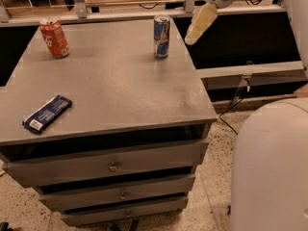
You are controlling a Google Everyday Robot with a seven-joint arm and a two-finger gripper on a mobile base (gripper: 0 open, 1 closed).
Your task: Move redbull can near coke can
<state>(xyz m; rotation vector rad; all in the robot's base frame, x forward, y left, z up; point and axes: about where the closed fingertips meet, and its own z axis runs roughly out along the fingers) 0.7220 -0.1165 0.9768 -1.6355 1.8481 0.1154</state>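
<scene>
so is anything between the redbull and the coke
Nothing visible. Bare tabletop lies between the redbull and the coke; the bar sits nearer the front edge, off that line. The gripper hovers beside the redbull.

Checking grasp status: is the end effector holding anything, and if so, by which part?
Nothing. The end effector hangs empty in the air just right of the blue can, apart from it.

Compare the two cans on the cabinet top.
The redbull can is slim, tall, blue and silver; the coke can is shorter, wider and red-orange. The redbull can stands back right, just left of the gripper; the coke can stands back left, far from it. Both are upright with silver tops.
</scene>
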